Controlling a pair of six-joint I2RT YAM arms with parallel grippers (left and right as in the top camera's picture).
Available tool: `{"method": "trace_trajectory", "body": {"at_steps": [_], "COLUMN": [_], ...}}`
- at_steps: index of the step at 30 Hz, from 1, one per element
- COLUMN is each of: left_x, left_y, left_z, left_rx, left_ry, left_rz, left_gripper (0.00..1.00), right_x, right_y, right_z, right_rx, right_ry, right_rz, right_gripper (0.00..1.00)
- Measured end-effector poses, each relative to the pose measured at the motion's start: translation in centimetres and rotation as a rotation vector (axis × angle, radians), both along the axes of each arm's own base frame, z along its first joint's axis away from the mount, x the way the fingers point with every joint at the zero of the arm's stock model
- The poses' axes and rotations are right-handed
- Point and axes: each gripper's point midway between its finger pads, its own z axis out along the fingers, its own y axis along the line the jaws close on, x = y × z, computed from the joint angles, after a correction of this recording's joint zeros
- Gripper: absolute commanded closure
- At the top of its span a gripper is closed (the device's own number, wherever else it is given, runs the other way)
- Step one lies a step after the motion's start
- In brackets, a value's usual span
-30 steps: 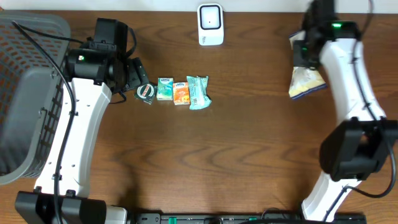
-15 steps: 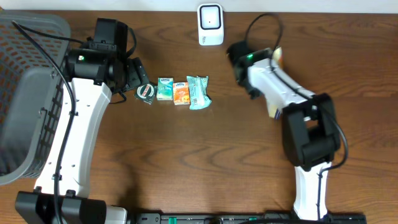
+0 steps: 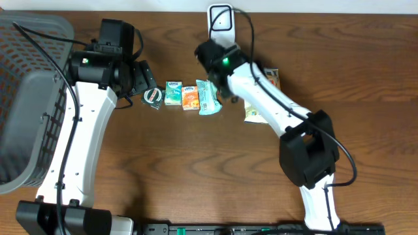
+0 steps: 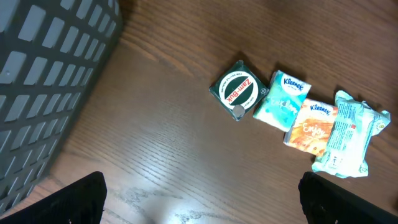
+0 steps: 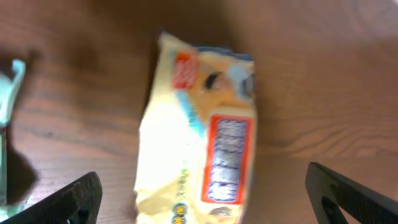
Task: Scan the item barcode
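Observation:
The item, a yellow snack bag (image 5: 199, 137) with a red-edged label, lies blurred on the table between the wide-apart fingers of my open right gripper (image 5: 205, 196). From overhead the bag (image 3: 253, 112) sticks out from under the right arm (image 3: 281, 111), which hides that gripper. The white scanner (image 3: 221, 25) stands at the back edge. My left gripper (image 3: 147, 83) hovers open and empty over bare wood (image 4: 208, 202), just left of the small packs.
A row lies mid-table: a green square packet (image 3: 153, 96), a teal tissue pack (image 3: 173, 93), an orange tissue pack (image 3: 190, 96) and a pale green pack (image 3: 209, 96). A grey basket (image 3: 26, 98) fills the left side.
The right arm swung from the far right to the middle, carrying the bag. Its jaws then opened and the bag now lies on the table. The left arm has not moved.

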Motion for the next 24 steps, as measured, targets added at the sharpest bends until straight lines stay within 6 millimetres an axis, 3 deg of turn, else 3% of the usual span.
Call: {"method": "trace_trajectory", "body": {"at_steps": [3,6,11,14,18,19,20,24], "left_x": [0.0,0.0,0.0,0.0,0.0,0.0,0.0,0.0], "left_y": [0.0,0.0,0.0,0.0,0.0,0.0,0.0,0.0], "left_z": [0.0,0.0,0.0,0.0,0.0,0.0,0.0,0.0], "left_rx": [0.000,0.000,0.000,0.000,0.000,0.000,0.000,0.000], "left_ry": [0.000,0.000,0.000,0.000,0.000,0.000,0.000,0.000], "left_rz": [0.000,0.000,0.000,0.000,0.000,0.000,0.000,0.000], "left_gripper": [0.02,0.02,0.02,0.02,0.02,0.02,0.02,0.02], "right_x": [1.2,1.9,2.3,1.4,0.1,-0.4,-0.7,-1.7], "right_y": [-2.3,-5.4,-9.5,-10.4,-9.7,-9.3,-8.8,-7.3], "right_z": [0.7,-0.4,-2.7,-4.4,-6.8,-7.4,-8.1,-10.2], "right_rx": [0.024,0.120,0.421,0.559,0.655,0.672,0.685,0.702], "right_ry": [0.009,0.107,0.260,0.323,0.380,0.395,0.404,0.420], "right_rz": [-0.041,-0.055,-0.069,-0.082,-0.071,-0.062,-0.053,-0.018], "right_gripper": [0.01,0.01,0.03,0.05,0.08,0.13,0.26,0.89]}}
